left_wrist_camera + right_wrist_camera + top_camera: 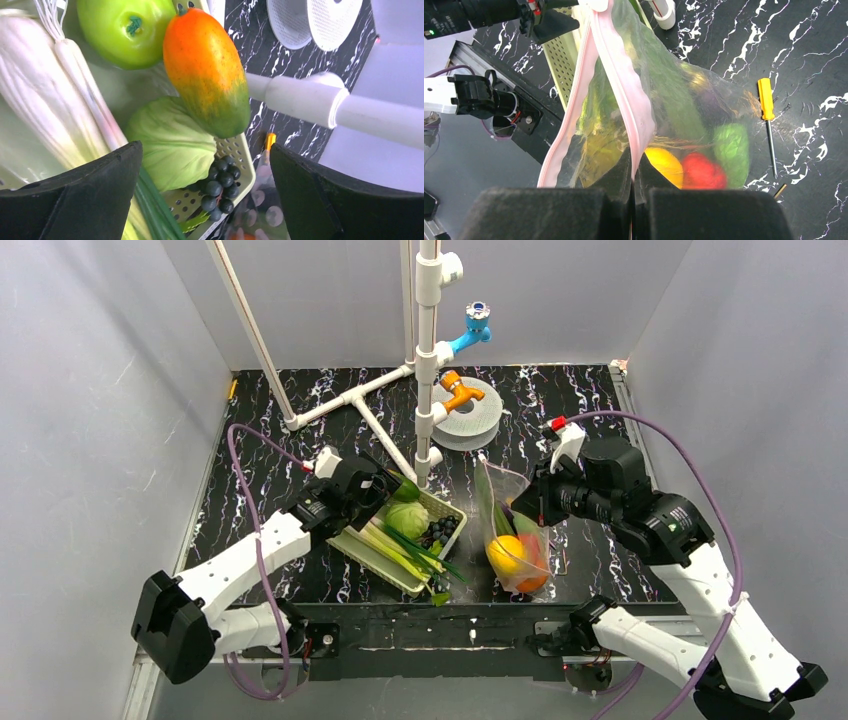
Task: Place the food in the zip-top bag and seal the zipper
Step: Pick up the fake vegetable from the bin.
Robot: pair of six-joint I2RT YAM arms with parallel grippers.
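left pincer [204, 147]: released, its fingers [85, 200] spread wide with nothing between them; we see it poised over the pale green mesh basket [239, 150]
right pincer [631, 167]: clenched on the zipper [624, 95], pinching one lip of the pink strip between its closed fingers
zip-top bag [674, 85]: hangs from the right pincer just right of the basket; from the top camera we see its lower end down on the worktop [570, 400], near the front edge
zipper: not sealed; the two pink lips part below the right pincer, one running down to the left, the other held in the grip, so the mouth gapes
food in the bag: a yellow round fruit [664, 165], a red piece [701, 170] touching it and a green piece [731, 147] beside that, all heaped at the bag's bottom; we cannot make out the shapes behind them
food in the basket: an orange-and-green fruit [205, 70] leaning over the rim, a green apple [125, 27], a cabbage [170, 145], dark grapes [220, 187] and white-stemmed leeks [65, 90]
screwdriver [765, 97]: yellow-handled, flat on the worktop, to the right of the bag and apart from it
white pipe [300, 97]: runs across the worktop just beyond the basket
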